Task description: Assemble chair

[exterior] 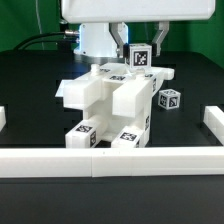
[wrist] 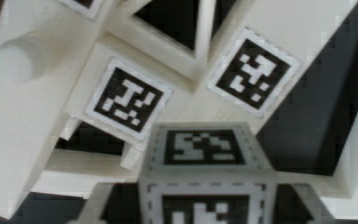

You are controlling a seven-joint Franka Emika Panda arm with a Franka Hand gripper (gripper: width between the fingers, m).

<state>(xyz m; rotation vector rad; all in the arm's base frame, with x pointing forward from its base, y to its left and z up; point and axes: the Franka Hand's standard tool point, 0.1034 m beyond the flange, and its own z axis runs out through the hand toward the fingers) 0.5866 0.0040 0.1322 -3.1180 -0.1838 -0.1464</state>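
Jaws closed on a tagged white block (exterior: pixel 140 57), upper centre of the exterior frame, just above the part-built chair (exterior: pixel 108 108) mid-frame on the black worktop (exterior: pixel 40 70); loose tagged cube (exterior: pixel 170 99) centre-right. Wrist view: block (wrist: pixel 201 150) near tagged chair panels (wrist: pixel 131 95).

Bright overhead light; the white chair (exterior: pixel 105 95) nearly blows out against the black surface (exterior: pixel 40 80), soft shadows underneath. Wrist view is dimmer, close and slightly blurred.
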